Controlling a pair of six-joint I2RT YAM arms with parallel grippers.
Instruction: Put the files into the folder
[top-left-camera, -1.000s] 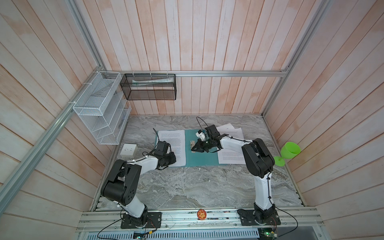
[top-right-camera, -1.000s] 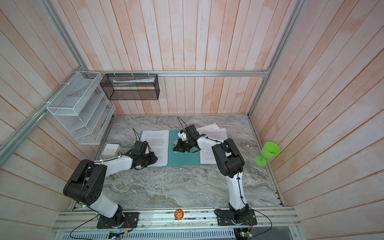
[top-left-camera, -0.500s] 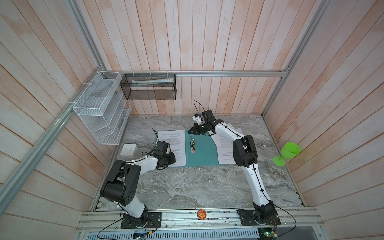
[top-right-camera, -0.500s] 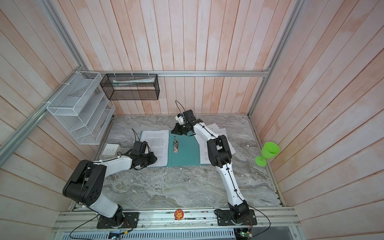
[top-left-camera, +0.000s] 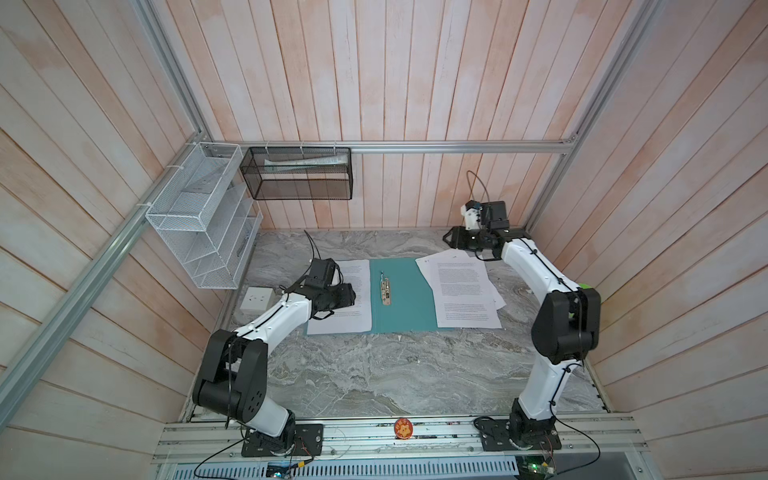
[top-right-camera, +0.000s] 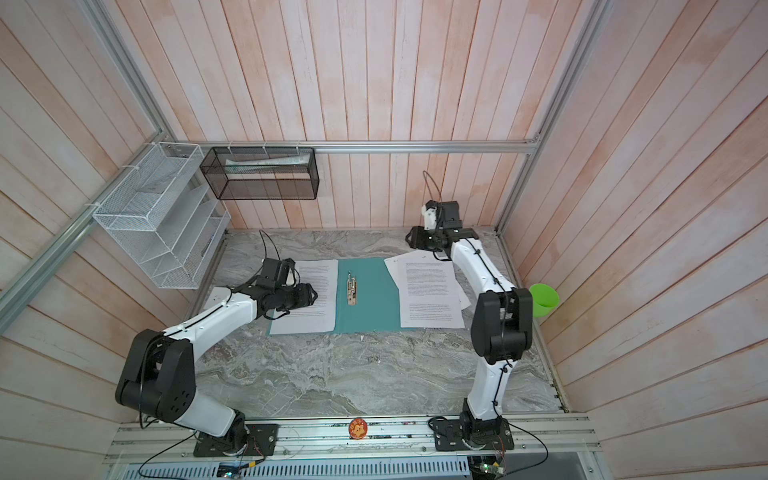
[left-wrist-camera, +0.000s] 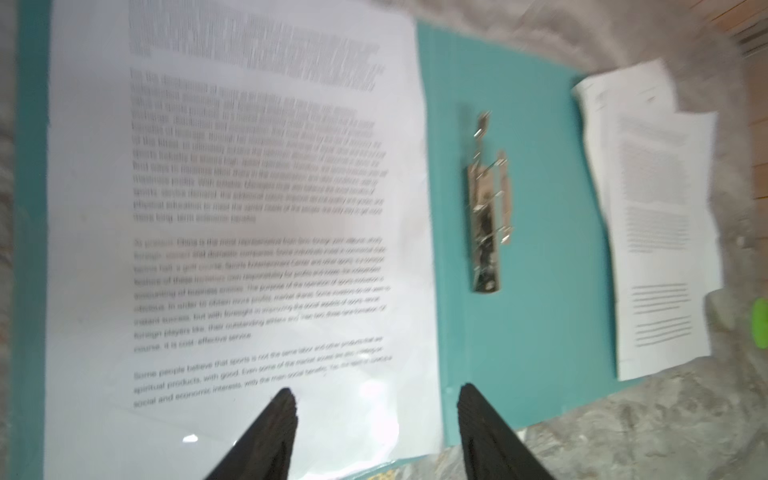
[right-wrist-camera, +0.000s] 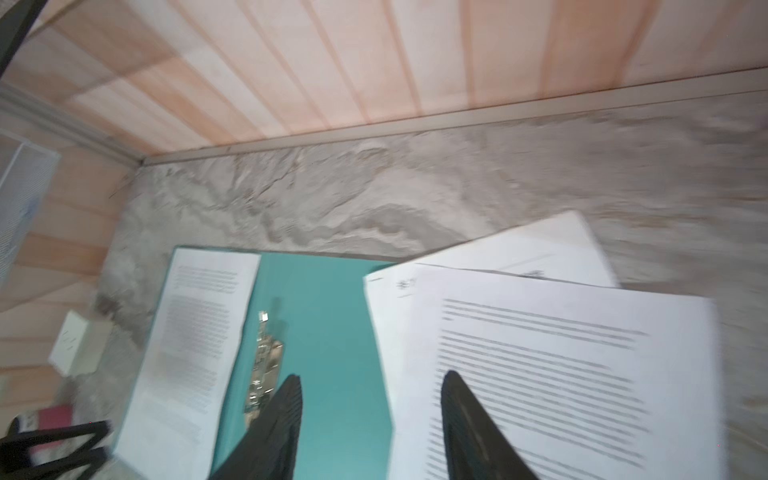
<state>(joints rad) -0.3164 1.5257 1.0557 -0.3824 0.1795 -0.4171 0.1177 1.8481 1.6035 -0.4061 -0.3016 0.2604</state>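
Paperwork sits toward the back of the grey marble-patterned counter (top-left-camera: 374, 374), where the thin teal-green file folder (top-left-camera: 409, 299) lies open and flat. Its silver metal clip (top-left-camera: 385, 291) is bare beside the spine. One white paper sheet of black text (top-left-camera: 353, 322) covers the left cover. A fanned pile of printed white sheets (top-left-camera: 461, 291) overlaps the right cover's outer edge and spills onto the counter.

The left gripper (left-wrist-camera: 376, 390) hovers low over the left sheet, jaws spread, nothing between them. The right gripper (right-wrist-camera: 372, 376) hangs raised near the back right corner, jaws likewise apart and empty.

A white square socket block (top-left-camera: 257, 300) sits at the left edge. A white wire-mesh rack (top-left-camera: 199, 216) and black mesh basket (top-left-camera: 299, 174) hang on the walls, clear of both arms. A green plastic cup (top-right-camera: 543, 299) stands just inside the right edge.
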